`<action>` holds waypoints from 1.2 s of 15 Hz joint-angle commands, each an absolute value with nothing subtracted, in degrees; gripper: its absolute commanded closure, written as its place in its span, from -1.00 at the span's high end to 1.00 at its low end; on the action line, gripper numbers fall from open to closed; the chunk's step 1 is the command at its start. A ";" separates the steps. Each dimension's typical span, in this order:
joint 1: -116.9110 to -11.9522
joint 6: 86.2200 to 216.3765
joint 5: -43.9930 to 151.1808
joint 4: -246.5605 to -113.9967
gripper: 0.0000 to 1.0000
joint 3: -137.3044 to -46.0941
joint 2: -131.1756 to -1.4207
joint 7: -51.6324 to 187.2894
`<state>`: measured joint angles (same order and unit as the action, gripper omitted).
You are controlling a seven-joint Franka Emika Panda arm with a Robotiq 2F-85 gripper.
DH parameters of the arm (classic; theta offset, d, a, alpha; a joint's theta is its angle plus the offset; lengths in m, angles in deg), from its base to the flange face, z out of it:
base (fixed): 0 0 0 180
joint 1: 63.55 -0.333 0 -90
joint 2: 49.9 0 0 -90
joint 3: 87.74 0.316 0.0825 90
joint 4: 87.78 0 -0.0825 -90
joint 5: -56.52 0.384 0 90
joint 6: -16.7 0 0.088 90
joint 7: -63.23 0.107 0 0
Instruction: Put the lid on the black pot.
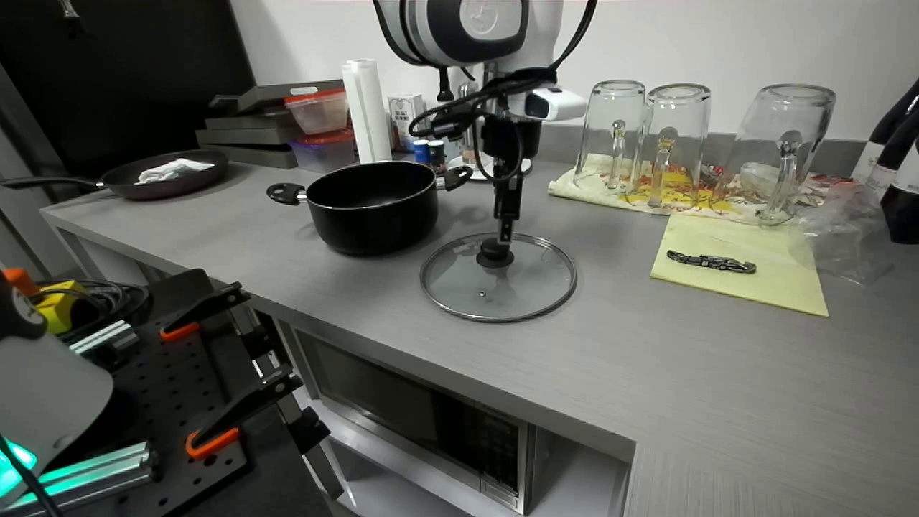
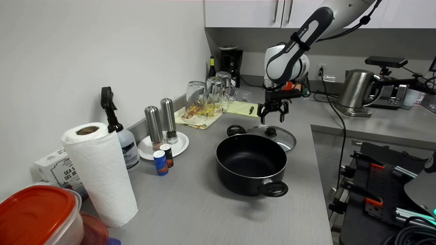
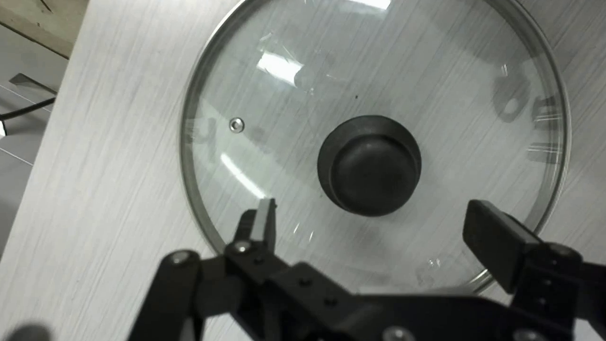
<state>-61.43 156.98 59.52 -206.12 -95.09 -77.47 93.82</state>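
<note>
The lid lies flat on the grey counter, knob up; its clear glass shows in both exterior views (image 1: 535,291) (image 2: 285,139) and fills much of the wrist view (image 3: 293,118). Its black knob (image 3: 374,173) is unobstructed there. The black pot stands upright, uncovered and empty, beside the lid in both exterior views (image 1: 377,226) (image 2: 235,177); it is out of the wrist view. My gripper points down over the lid in both exterior views (image 1: 506,233) (image 2: 272,119). In the wrist view, my gripper (image 3: 371,206) is open and holds nothing. Its fingers are apart on either side of the knob's line, not touching it.
Upside-down glass mugs (image 1: 664,143) stand on a patterned cloth by the wall. A yellow cloth (image 1: 775,287) holds a dark metal item. Small shakers (image 2: 160,163), a paper towel roll (image 2: 102,180) and a long-handled pan (image 1: 161,190) are beyond the pot. The counter's front edge runs near the lid.
</note>
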 commanded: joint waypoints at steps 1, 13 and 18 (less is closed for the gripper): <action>-62.32 158.72 61.45 -204.03 1.00 -95.69 -80.09 94.17; -61.96 159.90 66.20 -202.52 0.50 -95.18 -83.98 93.44; -61.97 159.91 67.04 -202.39 -0.12 -95.17 -84.00 93.30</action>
<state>-61.50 159.07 65.57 -203.35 -95.00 -83.27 93.78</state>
